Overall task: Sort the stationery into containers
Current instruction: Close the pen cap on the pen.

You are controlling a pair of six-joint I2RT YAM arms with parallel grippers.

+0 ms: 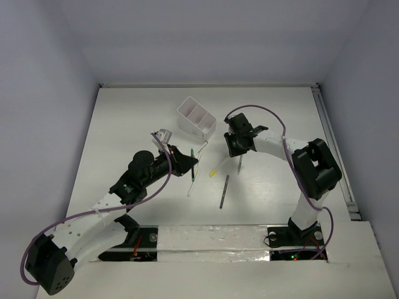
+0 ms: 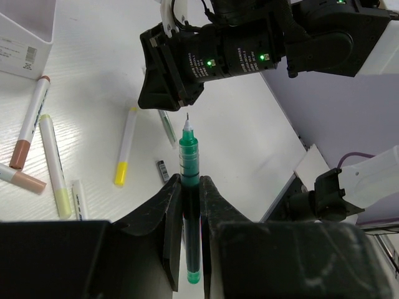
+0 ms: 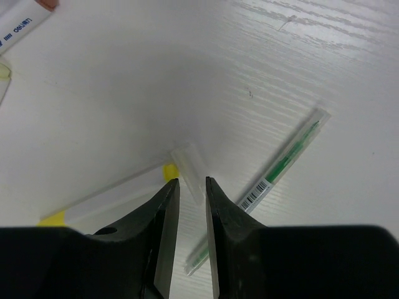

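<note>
The green pen (image 2: 189,152) sat clamped lengthwise in the left gripper (image 2: 189,182), tip forward and seemingly off the table (image 2: 93,93), probably for carrying to the white box (image 1: 187,114) nearby. The right gripper (image 3: 192,182), jaws narrowly parted and empty, hovered over a yellow-capped pen (image 3: 112,200), apparently lining up a grasp.

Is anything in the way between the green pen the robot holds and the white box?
Nothing visible blocks it. The left gripper holds the green pen in its jaws; only markers lying flat are between it and the white box. The right gripper hangs just past the pen's tip, beside that path.
</note>
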